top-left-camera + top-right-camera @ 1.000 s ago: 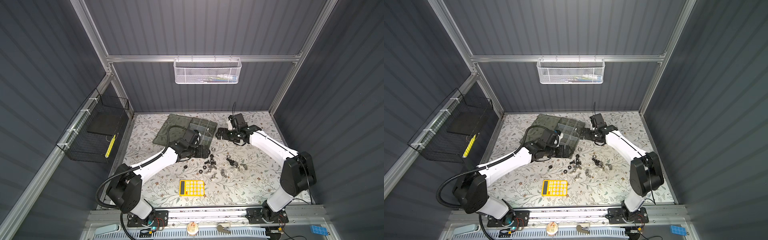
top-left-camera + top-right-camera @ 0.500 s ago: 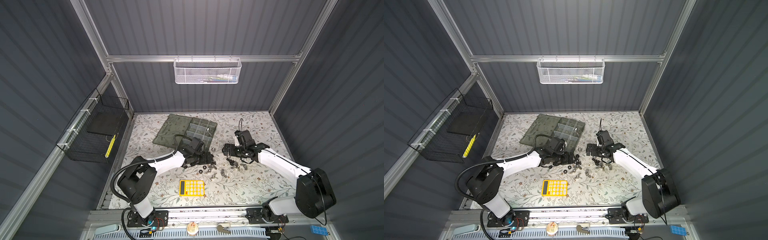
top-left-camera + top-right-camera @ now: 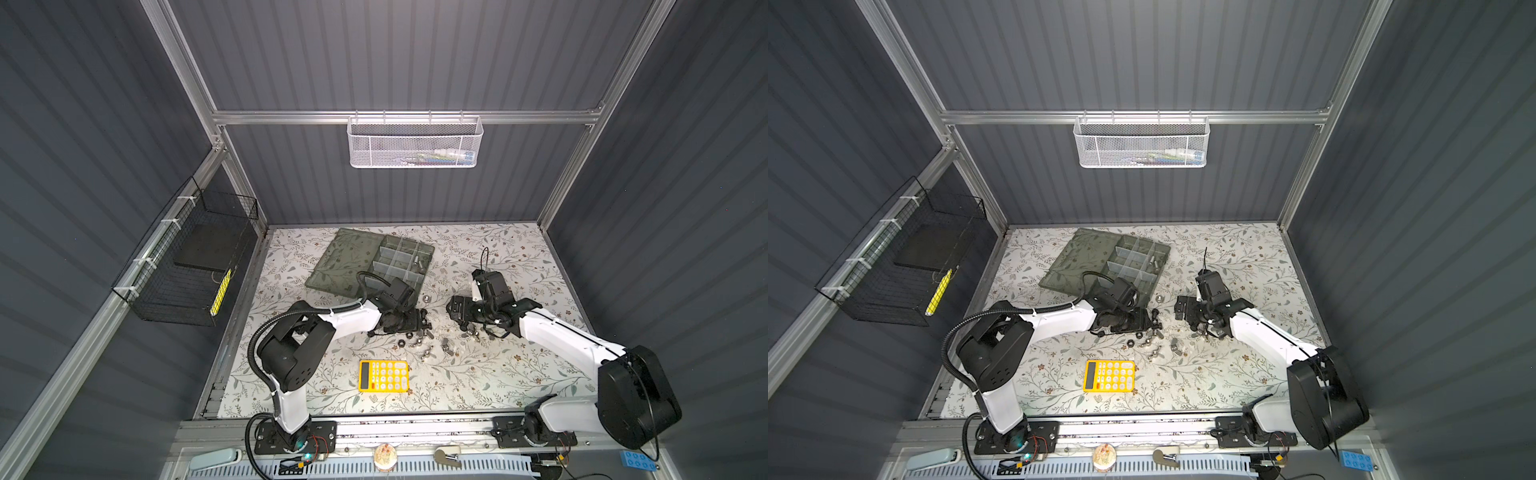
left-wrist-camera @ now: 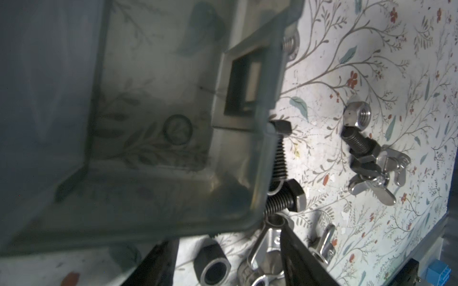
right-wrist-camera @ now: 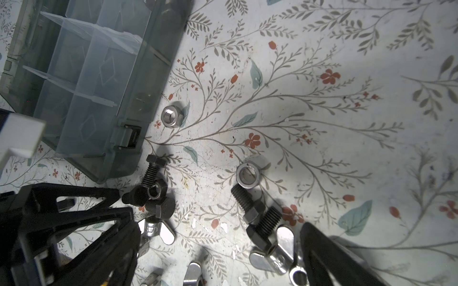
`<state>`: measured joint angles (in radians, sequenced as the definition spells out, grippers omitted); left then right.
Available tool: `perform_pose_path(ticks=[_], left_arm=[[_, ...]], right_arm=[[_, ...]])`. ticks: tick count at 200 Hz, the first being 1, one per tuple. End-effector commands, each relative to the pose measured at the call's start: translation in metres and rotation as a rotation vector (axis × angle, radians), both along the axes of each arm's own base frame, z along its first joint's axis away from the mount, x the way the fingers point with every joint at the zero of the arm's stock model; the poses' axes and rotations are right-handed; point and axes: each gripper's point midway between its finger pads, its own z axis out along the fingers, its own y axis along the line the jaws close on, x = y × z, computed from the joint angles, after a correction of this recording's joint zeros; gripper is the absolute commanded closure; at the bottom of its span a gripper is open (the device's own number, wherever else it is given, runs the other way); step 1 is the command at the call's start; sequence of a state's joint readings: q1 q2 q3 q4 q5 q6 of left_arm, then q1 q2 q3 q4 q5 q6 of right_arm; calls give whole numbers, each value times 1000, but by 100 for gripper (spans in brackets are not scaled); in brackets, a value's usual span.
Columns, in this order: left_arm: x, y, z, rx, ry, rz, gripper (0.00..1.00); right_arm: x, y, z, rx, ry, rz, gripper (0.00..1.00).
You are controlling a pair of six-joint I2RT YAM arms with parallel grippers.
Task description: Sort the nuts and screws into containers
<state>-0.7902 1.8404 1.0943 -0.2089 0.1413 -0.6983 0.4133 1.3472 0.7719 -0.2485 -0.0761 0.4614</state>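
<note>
Loose black screws [image 5: 244,198] and silver wing nuts [image 5: 280,250] lie on the floral mat just in front of the grey-green organiser box [image 3: 403,262] with its containers. My left gripper [image 4: 228,262] is low at the box's near corner [image 4: 148,148]. It is open but narrowed, with a black nut [image 4: 213,265] and a wing nut [image 4: 265,247] between its fingers. The right gripper [image 5: 218,260] hangs wide open over two black screws and a wing nut, holding nothing. In both top views the grippers [image 3: 419,322] [image 3: 1190,320] face each other across the pile.
A silver hex nut [image 5: 171,116] lies beside the box wall and a round silver nut [image 5: 248,174] near the screws. The box lid [image 3: 353,257] lies flat to the left. A yellow calculator [image 3: 383,376] sits toward the front edge. Baskets hang on the walls.
Both arms have come down to the pile of hardware. The left jaws have narrowed around the nuts. The right jaws have stayed wide.
</note>
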Motion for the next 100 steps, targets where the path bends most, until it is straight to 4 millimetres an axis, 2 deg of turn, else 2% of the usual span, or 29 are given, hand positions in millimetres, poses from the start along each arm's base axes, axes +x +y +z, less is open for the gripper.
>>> perform_pose_path(ticks=[1,25,100], left_arm=[[-3,-2,-8,60,-15,-51,40],[-9,-1,-12,105,-34,-83,41],[-10,7,-22,223,-103,-134,47]], right_arm=[[2,5,5,26,-29,12,1],[2,7,11,50,-60,15,1],[-2,8,7,73,-47,2,1]])
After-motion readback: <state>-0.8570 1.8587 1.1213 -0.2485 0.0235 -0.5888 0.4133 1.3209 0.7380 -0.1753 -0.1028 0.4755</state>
